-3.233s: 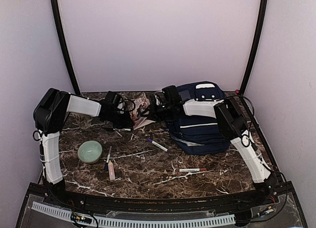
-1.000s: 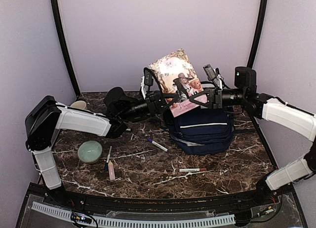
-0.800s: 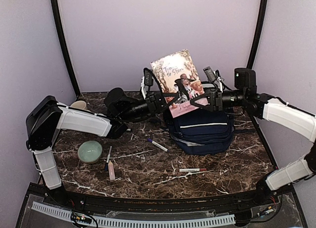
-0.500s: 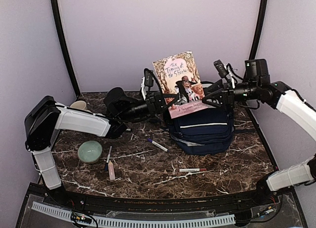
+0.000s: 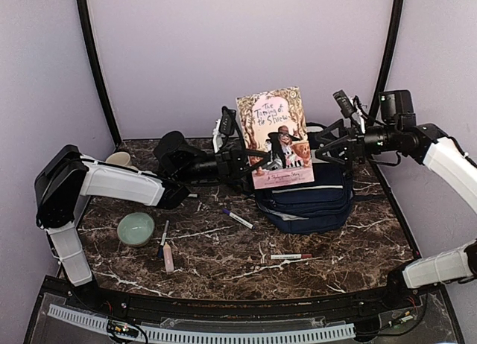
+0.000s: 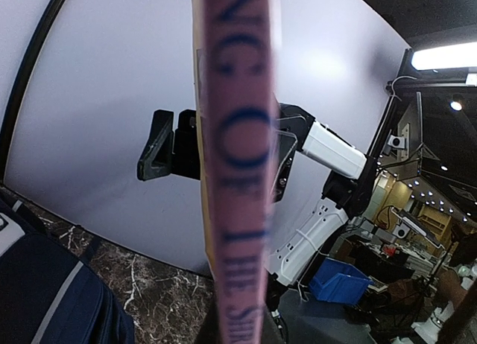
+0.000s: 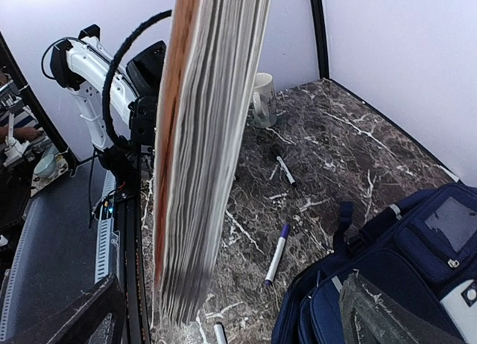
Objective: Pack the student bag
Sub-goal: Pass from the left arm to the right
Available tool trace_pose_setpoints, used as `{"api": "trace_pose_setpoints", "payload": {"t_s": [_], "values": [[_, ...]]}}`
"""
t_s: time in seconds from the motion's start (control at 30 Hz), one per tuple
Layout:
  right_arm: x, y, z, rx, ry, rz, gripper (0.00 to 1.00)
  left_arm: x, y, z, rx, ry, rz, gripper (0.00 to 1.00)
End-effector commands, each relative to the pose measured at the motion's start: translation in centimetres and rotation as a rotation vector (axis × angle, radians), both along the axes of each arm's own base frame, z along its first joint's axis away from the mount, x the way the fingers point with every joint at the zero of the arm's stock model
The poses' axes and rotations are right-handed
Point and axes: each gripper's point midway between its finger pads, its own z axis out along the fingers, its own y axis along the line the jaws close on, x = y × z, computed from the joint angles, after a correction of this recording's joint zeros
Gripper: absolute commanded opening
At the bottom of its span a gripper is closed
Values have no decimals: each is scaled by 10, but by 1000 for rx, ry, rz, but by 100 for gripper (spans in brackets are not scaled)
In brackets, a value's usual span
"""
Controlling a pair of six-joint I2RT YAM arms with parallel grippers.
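Book [image 5: 274, 135] held upright over the bag [image 5: 307, 201], top view. My left jaws are clamped on the book's spine edge near its lower corner. In the left wrist view the spine fills the middle of the picture, running top to bottom. My right jaws stand apart, one finger on each side of the page edge and, as far as the right wrist view shows, not pressing it. I judge that my left arm [image 5: 123, 182] alone carries the weight. The bag lies flat on the desk [image 5: 223, 262] just right of centre, directly below the book and both jaws. Its long axis runs from the near side toward the back wall, and its far end is hidden behind the cover. The book's long axis is vertical, roughly square to the bag's upper face. My right arm [image 5: 447, 154] comes in on the bag's own side and is the nearer; the left stretches across from the other side. Whether the main compartment is unzipped cannot be told. The coming move, as I judge it, is to lower the book bottom edge first, which needs an open mouth beneath. A marker [image 5: 237, 218] and a pen [image 5: 291, 256] lie near the bag; a bowl [image 5: 136, 228] sits well apart.
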Motion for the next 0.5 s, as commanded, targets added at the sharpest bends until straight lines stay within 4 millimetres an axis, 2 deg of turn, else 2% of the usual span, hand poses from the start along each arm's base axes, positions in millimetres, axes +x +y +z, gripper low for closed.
{"api": "trace_pose_setpoints", "payload": {"t_s": [0.0, 0.33, 0.47], "values": [[-2, 14, 11, 68, 9, 83, 98, -20, 7, 24, -37, -48, -98, 0], [-17, 49, -2, 91, 90, 214, 95, -13, -4, 27, -47, -20, -130, 0], [-26, 58, 2, 119, 137, 290, 93, -6, -9, 23, -36, -1, -111, 0]]}}
